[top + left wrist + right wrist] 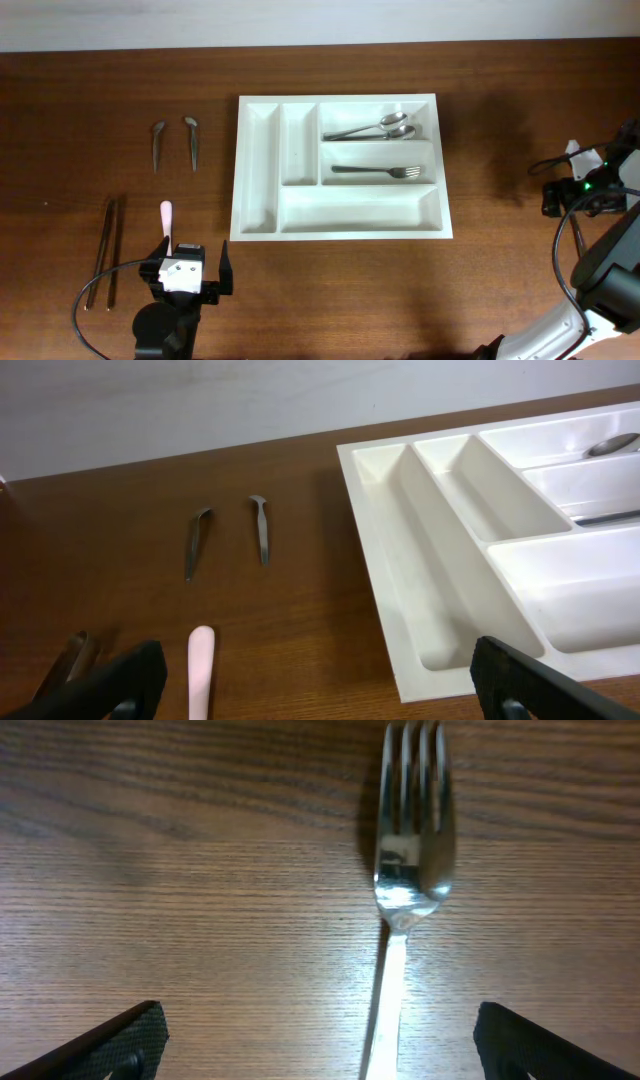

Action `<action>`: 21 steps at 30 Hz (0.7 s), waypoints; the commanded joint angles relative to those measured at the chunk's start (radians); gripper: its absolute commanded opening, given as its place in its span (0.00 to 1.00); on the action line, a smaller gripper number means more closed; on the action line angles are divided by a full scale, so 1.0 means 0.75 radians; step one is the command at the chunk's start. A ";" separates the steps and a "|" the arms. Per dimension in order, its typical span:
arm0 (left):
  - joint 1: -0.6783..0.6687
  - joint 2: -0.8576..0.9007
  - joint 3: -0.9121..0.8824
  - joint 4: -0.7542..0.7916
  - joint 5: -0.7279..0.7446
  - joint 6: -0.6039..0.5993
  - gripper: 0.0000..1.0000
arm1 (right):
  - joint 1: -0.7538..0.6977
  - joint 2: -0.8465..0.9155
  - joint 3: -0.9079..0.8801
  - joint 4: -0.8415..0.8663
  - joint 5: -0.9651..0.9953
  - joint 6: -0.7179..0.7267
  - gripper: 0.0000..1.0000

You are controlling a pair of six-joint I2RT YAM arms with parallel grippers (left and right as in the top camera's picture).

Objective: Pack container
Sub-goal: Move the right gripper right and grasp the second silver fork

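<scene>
The white five-compartment container (340, 233) lies mid-table; its near-left corner shows in the left wrist view (366, 550). It holds two spoons (372, 127) in the top right compartment and a fork (375, 171) in the one below. My left gripper (192, 262) is open and empty left of the tray's front, with a pink-handled utensil (166, 217) just ahead of its left finger; in the left wrist view the gripper (320, 695) has the pink handle (200, 665) between its fingers. My right gripper (585, 190) is open at the far right, low over a silver fork (410, 870) lying between its fingers (320, 1045).
Two small metal utensils (157, 145) (191, 141) lie left of the tray, also in the left wrist view (197, 540) (260, 528). Two long dark utensils (105, 252) lie at the front left. Cables hang by the right arm.
</scene>
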 commanded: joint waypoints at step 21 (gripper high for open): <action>0.007 -0.009 -0.005 -0.002 -0.009 0.013 0.99 | -0.064 0.148 -0.011 0.074 0.023 -0.008 0.99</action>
